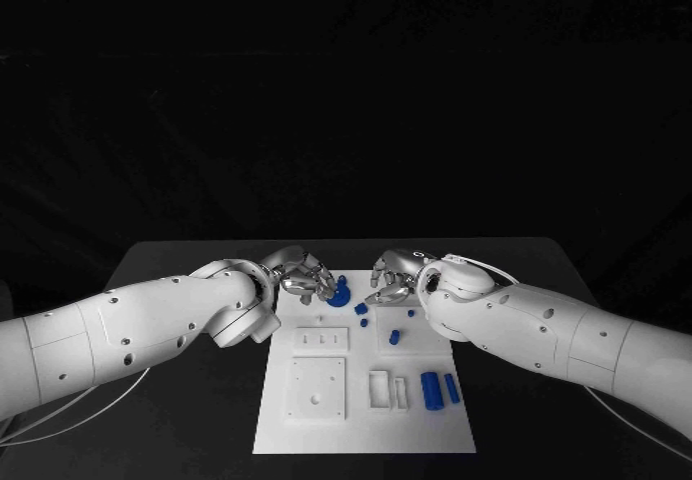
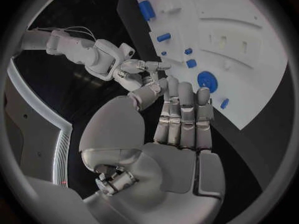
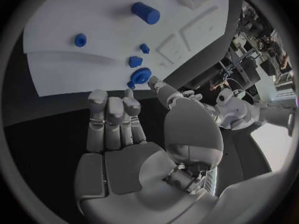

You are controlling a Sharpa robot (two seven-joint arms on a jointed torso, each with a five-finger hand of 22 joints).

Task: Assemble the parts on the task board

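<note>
The board lies between the two arms in the head view. At its far end the left hand and right hand hover close together, a round blue part just between and below them. In the left wrist view, the left hand's fingers are bent and close together, holding nothing, the round part just past their tips. In the right wrist view, the right hand is likewise partly curled and empty, with that part just beyond its fingertips.

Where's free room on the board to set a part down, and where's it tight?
Free: the task board is bare along its near edge, nearer the robot than the blue cylinders and the white blocks. Tight: the far end, where the left hand and right hand flank the round blue part, with small blue pieces close by.
</note>
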